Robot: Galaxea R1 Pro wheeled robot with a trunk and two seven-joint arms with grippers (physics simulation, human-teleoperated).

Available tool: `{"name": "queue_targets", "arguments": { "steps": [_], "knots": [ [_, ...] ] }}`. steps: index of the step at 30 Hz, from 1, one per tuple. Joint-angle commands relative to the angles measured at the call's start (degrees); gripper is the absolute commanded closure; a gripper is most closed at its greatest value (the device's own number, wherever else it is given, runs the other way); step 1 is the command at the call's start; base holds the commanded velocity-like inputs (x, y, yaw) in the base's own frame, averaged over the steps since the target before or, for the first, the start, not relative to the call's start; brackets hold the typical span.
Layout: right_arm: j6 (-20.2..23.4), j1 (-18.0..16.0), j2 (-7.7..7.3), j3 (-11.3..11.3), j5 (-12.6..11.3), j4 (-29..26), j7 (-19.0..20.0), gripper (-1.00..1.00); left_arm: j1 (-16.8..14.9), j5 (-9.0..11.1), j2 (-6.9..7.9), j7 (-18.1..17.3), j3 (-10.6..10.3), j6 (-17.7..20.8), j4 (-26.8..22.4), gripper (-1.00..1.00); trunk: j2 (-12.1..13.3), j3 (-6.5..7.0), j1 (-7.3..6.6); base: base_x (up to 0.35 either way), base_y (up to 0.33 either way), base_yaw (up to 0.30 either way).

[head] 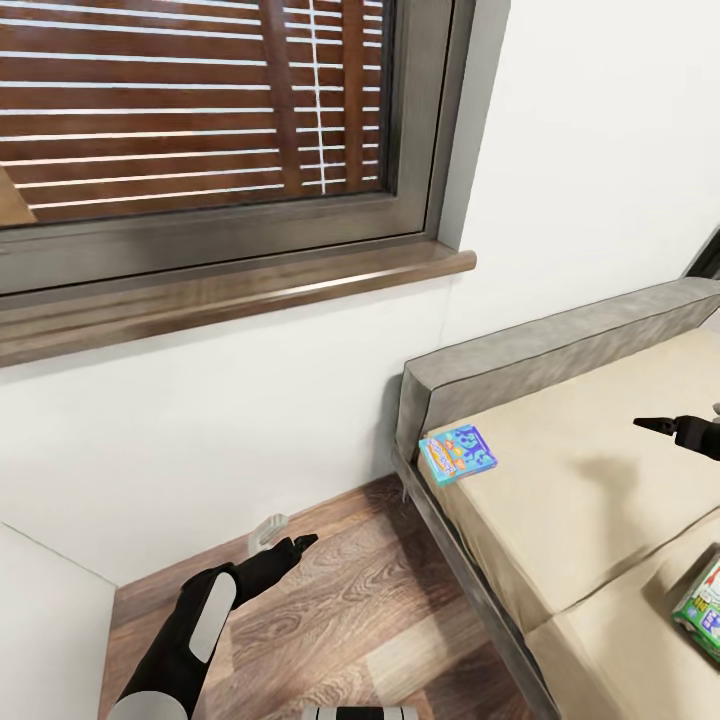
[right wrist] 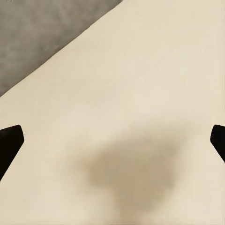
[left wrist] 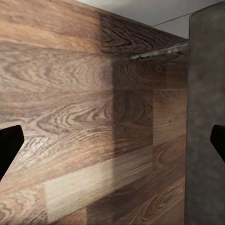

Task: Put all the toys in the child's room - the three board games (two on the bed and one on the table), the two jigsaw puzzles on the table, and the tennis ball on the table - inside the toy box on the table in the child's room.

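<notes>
The bed (head: 600, 470) sits to the right of the window (head: 200, 110), with a blue board game (head: 457, 453) flat near its headboard corner and a green one (head: 702, 607) near the right edge. The right gripper (head: 650, 425) hovers spread over bare mattress, likely to reach them; the left gripper (head: 300, 543), spread and empty, hangs idle above the floor (head: 350, 600)

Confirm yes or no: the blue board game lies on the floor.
No, the blue board game lies on the bed, at its corner near the headboard.
</notes>
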Motion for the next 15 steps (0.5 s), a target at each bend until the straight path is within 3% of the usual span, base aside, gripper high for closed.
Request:
{"name": "queue_targets", "arguments": {
  "steps": [1,15],
  "knots": [
    [0.43,-0.05,0.0,-0.07,-0.36,-0.01,-0.09,-1.0,-0.03,0.17,-0.07,-0.2,0.29,0.48,-0.05,-1.0,-0.02,-0.05,-0.01,0.059,0.005,-0.007],
    [0.43,-0.05,0.0,-0.09,-0.35,-0.03,-0.09,-1.0,-0.03,0.0,-0.07,-0.19,0.27,0.48,-0.05,-1.0,-0.02,-0.04,-0.01,0.148,0.005,-0.005]
  ]
}}
